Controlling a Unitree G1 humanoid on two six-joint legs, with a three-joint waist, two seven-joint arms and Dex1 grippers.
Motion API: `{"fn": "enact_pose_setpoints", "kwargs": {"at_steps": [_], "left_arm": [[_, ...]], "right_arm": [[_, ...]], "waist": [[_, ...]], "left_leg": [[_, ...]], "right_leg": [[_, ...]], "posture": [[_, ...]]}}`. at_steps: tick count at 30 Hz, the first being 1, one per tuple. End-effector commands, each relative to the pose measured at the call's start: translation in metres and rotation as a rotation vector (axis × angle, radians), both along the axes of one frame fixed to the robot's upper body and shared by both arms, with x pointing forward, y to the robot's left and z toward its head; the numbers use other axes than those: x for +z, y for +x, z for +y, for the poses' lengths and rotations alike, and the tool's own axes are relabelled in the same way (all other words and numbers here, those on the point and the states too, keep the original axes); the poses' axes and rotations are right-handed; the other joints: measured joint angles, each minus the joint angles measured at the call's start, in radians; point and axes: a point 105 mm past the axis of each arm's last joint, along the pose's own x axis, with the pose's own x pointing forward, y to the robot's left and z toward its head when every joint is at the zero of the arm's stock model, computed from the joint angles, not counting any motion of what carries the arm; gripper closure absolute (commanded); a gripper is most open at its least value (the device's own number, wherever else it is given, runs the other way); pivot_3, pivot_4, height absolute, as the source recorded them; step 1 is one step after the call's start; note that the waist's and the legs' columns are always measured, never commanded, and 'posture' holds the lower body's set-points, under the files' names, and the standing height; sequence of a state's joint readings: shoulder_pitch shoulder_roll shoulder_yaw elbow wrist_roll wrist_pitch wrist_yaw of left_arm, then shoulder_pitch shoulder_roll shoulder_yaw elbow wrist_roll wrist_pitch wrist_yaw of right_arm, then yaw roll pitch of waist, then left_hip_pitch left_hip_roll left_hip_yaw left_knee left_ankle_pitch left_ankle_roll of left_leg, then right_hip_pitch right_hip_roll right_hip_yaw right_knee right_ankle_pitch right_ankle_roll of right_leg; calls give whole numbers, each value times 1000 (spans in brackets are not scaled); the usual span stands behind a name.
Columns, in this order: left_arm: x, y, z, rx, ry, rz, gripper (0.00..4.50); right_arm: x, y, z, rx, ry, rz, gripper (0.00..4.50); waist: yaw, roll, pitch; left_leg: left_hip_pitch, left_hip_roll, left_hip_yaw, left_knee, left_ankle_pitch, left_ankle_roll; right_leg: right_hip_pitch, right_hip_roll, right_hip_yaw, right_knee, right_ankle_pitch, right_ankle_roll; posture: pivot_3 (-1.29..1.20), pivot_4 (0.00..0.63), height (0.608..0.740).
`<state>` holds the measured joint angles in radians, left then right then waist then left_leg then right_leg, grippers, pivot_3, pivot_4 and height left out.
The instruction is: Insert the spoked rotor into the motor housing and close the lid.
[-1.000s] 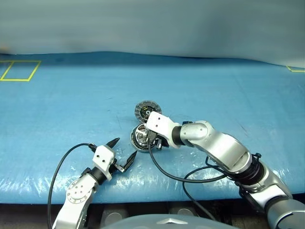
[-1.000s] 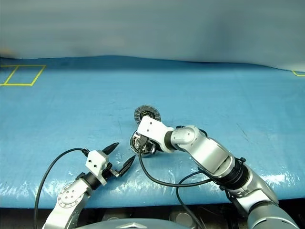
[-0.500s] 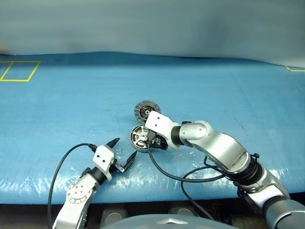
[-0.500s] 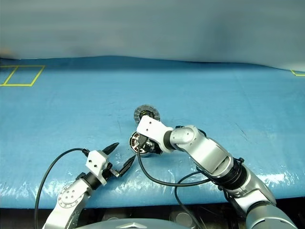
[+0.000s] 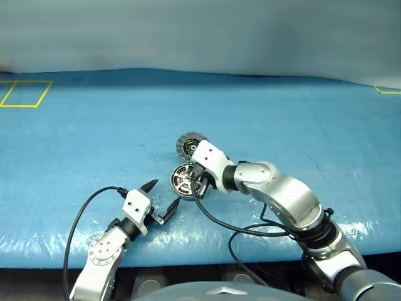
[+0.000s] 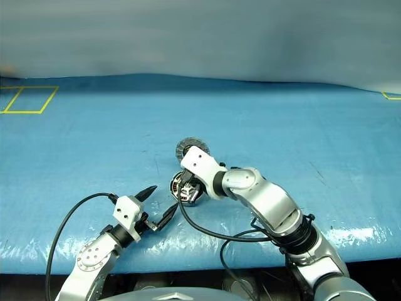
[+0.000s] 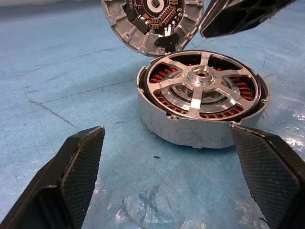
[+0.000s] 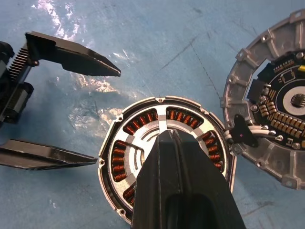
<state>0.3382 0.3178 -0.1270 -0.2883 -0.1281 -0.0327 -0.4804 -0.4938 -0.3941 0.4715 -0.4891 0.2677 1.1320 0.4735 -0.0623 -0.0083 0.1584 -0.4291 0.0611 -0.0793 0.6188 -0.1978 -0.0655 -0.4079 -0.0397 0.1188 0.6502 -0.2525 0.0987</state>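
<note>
The motor housing lies on the blue table with its copper windings showing. The spoked rotor sits inside it, silver spokes and hub facing up. The lid stands open on its hinge behind the housing, circuit face showing. My right gripper is shut with nothing between its fingers, its tips right over the rotor's hub; whether they touch it I cannot tell. My left gripper is open, a short way in front of the housing, pointing at it and holding nothing.
The blue plastic sheet covers the whole table, and its front edge runs just below my left gripper. A yellow tape square is marked at the far left. A black cable loops from my right wrist over the table edge.
My right gripper's fingers have closed from partly open and its wrist has rolled a little above the housing. The left gripper, housing and lid have stayed put.
</note>
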Motion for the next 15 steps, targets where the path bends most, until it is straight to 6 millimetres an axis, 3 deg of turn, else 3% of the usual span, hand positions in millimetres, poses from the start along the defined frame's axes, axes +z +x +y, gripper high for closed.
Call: {"fn": "enact_pose_setpoints", "kwargs": {"at_steps": [1, 9, 13, 15], "left_arm": [[11, 0, -3, -9, -5, -46, 0], [11, -1, -1, -3, -2, -43, 0], [11, -1, 0, 1, -2, -43, 0], [10, -2, 0, 1, -1, -42, 0]], "right_arm": [[-4, 7, -6, -44, -2, -24, 4480], [-20, 10, -14, -90, -21, 7, 4480], [14, 6, -14, -13, 28, -73, 4480], [33, 12, -30, 16, -31, -144, 4480]], "waist": [[0, 0, 0], [-2, 0, 0], [-1, 0, 0], [1, 0, 0]], "left_leg": [[0, 0, 0, 1, 0, 0], [1, 0, 0, 2, 0, 0], [0, 0, 0, 3, 0, 0], [0, 0, 0, 4, 0, 0]], "right_leg": [[0, 0, 0, 0, 0, 1], [1, 0, 0, 2, -1, 1], [0, 0, 0, 3, -1, 2], [0, 0, 1, 4, -1, 1]], "posture": [[0, 150, 740], [0, 150, 740], [0, 150, 740], [0, 150, 740]]}}
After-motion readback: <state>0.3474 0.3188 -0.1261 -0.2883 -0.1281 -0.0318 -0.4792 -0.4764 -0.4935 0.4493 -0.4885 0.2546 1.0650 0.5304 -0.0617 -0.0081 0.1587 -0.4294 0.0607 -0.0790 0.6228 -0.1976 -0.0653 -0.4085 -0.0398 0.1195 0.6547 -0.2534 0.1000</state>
